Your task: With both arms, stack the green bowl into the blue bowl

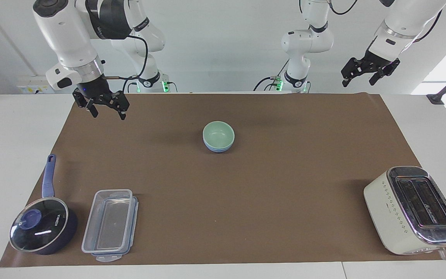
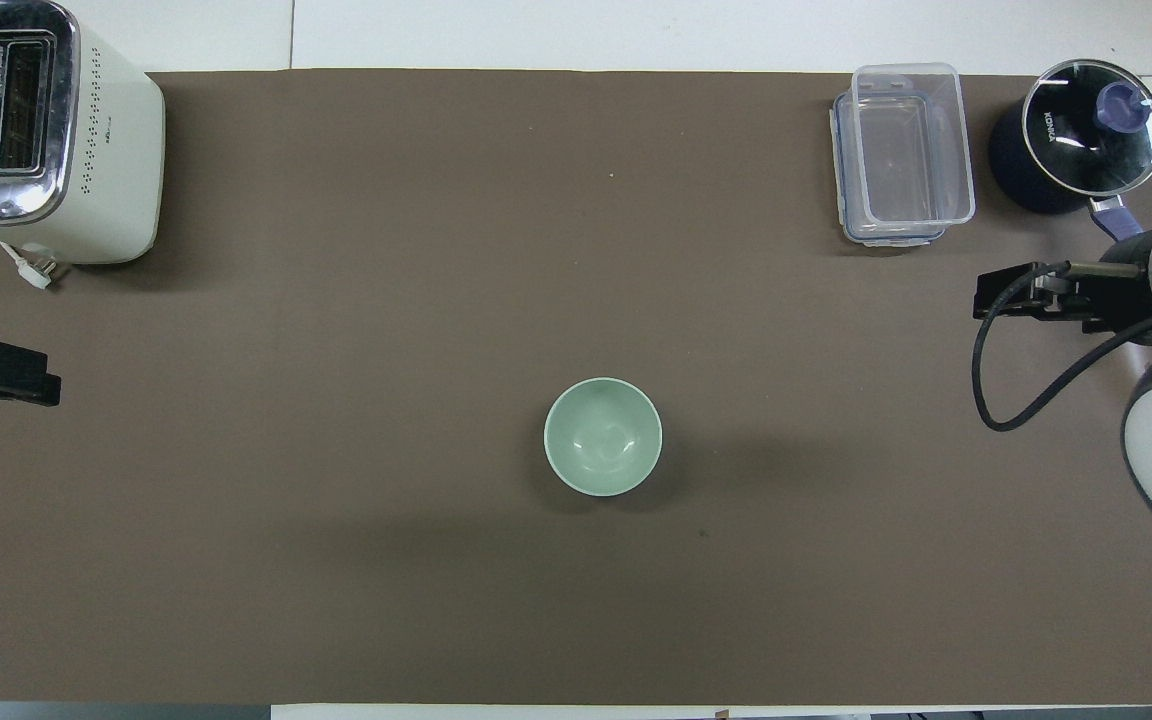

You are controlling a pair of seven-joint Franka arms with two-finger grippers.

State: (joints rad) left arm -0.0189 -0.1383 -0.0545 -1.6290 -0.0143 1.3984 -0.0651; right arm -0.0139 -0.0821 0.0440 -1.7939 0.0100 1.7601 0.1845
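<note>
We see only a thin rim of the blue bowl [image 1: 218, 148] beneath the green bowl [image 1: 218, 134] nested inside it, mid-surface. Left gripper [image 1: 363, 75] and right gripper [image 1: 105, 110] hang released, empty.

A cream-white two-slot toaster with a chrome top [image 1: 414, 211] is set at one corner of the brown mat [image 1: 285, 186]. A clear rectangular plastic container [image 1: 110, 224] is placed beside a dark blue glass-lidded saucepan [image 1: 43, 228] at the other corner along the same edge.
</note>
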